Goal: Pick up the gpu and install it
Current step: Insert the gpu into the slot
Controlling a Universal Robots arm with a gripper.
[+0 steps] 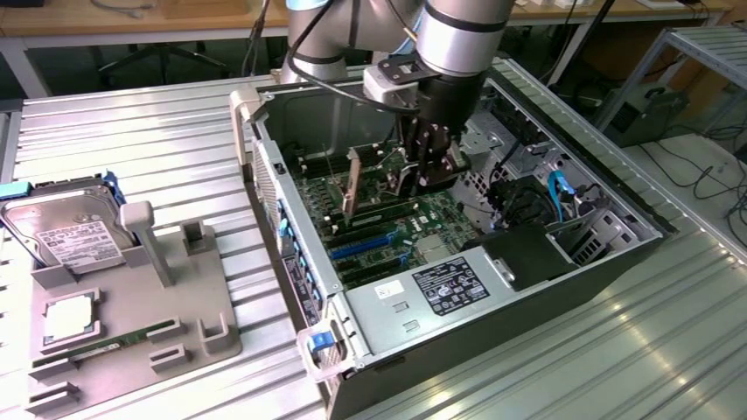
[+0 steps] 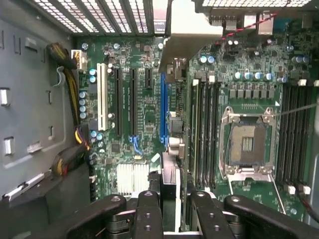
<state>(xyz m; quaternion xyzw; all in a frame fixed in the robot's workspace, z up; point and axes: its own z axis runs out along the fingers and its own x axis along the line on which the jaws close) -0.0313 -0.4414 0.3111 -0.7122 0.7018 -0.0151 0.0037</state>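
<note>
Here, inside the open computer case (image 1: pixel 513 289), gripper (image 1: pixel 418 179) lowered over the motherboard (image 1: pixel 408 223), fingers (image 2: pixel 149 209) closed narrowly on the top edge of the gpu (image 1: pixel 350 188). Card held upright, edge-on in the wrist view, standing over the blue slot (image 2: pixel 163 107), silver bracket (image 2: pixel 187 35) toward the case's rear wall. Hard drive (image 1: pixel 70 232) and RAM stick (image 1: pixel 100 343) well apart on the grey holder tray (image 1: pixel 175 350).

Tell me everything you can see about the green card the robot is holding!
The thin green circuit-board gpu stands on edge inside the open computer case, above the green motherboard. It has small components and a silver metal bracket at one end. The black gripper clamps its top edge. Seen from the wrist, it lines up along a blue slot.
</note>
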